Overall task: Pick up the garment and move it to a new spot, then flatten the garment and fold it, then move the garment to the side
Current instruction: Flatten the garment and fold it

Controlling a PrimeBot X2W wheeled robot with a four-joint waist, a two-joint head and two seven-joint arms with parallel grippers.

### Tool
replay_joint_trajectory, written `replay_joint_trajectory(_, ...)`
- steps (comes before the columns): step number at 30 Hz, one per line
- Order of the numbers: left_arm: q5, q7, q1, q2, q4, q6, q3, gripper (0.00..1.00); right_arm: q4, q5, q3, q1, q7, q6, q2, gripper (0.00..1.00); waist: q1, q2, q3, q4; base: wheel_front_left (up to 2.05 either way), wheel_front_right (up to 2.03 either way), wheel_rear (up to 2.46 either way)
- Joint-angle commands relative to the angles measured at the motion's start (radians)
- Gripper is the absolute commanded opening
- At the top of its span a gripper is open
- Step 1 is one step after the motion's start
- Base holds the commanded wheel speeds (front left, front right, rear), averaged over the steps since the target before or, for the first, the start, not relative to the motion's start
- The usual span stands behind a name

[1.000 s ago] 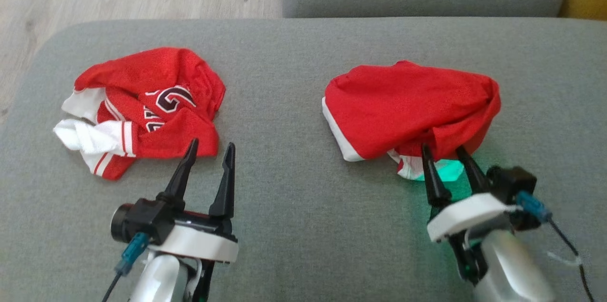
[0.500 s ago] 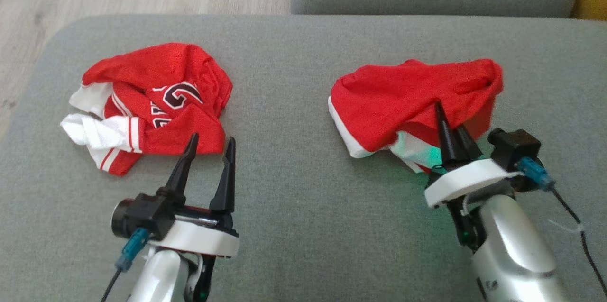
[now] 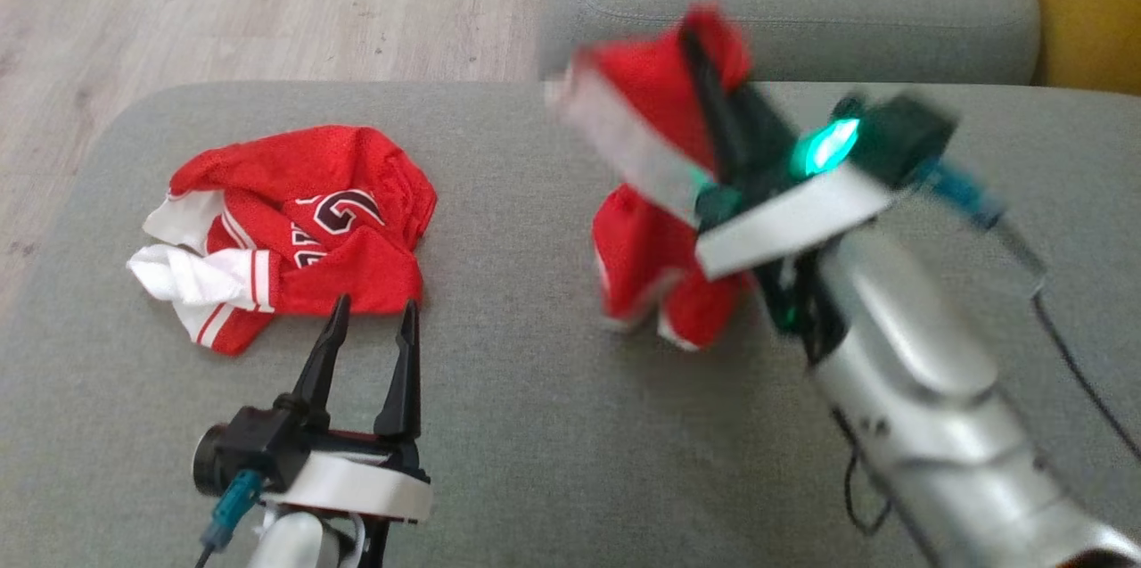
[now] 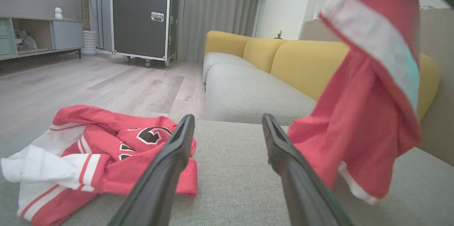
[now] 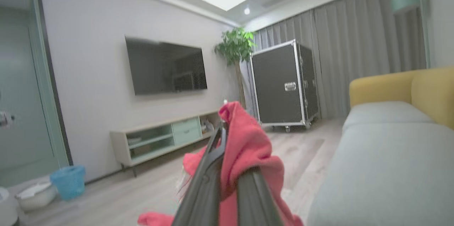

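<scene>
Aloft, right pincer (image 3: 693,46) pinching red garment (image 3: 635,251), left pincer (image 3: 375,308) spread near crumpled jersey (image 3: 294,220)

The left gripper (image 3: 375,305) holds its two long dark fingers spread wide, nothing between them, ahead of a white wrist collar (image 3: 357,489) and the silver left forearm (image 3: 285,547). The right gripper (image 3: 691,42) has its fingers pressed together on a fold of the red mesh garment with white trim (image 3: 635,238), which hangs below the fingertips. The silver right forearm (image 3: 918,372) slants behind them, blurred, with a green light (image 3: 824,147) glowing at the wrist.
</scene>
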Motion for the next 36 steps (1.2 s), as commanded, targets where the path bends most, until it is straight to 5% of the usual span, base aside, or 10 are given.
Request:
replay_joint_trajectory(1, -0.001, -0.01, -0.026, 0.0, -0.041, 0.002, 0.037, 1.0, -0.045, 0.046, -0.012, -0.062, -0.011, -0.001, 0.003, 0.0, 0.0001, 0.0, 0.004, -0.004, 0.0, 0.0, 0.0)
replay_joint_trajectory(6, -0.006, -0.01, -0.025, -0.001, -0.054, 0.002, 0.046, 1.0, -0.017, 0.095, -0.161, -0.091, -0.01, -0.001, 0.003, 0.0, 0.0001, 0.0, 0.024, -0.021, 0.0, 0.0, 0.0)
replay_joint_trajectory(13, -0.011, -0.01, -0.053, -0.001, -0.062, 0.002, 0.036, 1.0, 0.182, -0.039, -0.448, 0.054, 0.026, -0.001, -0.035, 0.0, 0.0001, 0.0, 0.068, -0.047, 0.0, 0.0, 0.0)
replay_joint_trajectory(14, -0.011, -0.01, -0.058, -0.001, -0.061, 0.002, 0.034, 1.0, 0.223, -0.066, -0.505, 0.072, 0.026, -0.001, -0.04, 0.06, 0.0001, 0.0, 0.072, -0.051, 0.0, 0.0, 0.0)
replay_joint_trajectory(15, -0.01, -0.01, -0.062, -0.001, -0.06, 0.002, 0.033, 1.0, 0.266, -0.094, -0.566, 0.086, 0.028, -0.001, -0.041, 1.0, 0.0001, 0.0, 0.076, -0.055, 0.0, 0.0, 0.0)
replay_joint_trajectory(20, -0.006, -0.01, -0.075, -0.001, -0.058, 0.002, 0.033, 1.0, 0.335, -0.19, -0.742, 0.089, 0.011, -0.001, -0.023, 1.0, 0.0001, 0.0, 0.088, -0.074, 0.0, 0.0, 0.0)
replay_joint_trajectory(23, -0.004, -0.01, -0.079, -0.001, -0.056, 0.002, 0.038, 1.0, 0.3, -0.232, -0.759, 0.078, -0.002, -0.001, -0.006, 1.0, 0.0001, 0.0, 0.089, -0.091, 0.0, 0.0, 0.0)
replay_joint_trajectory(36, -0.016, -0.01, -0.074, -0.001, -0.08, 0.002, 0.033, 1.0, -0.21, -0.259, -0.4, 0.31, -0.011, -0.001, 0.002, 1.0, 0.0001, 0.0, 0.059, -0.13, 0.0, 0.0, 0.0)
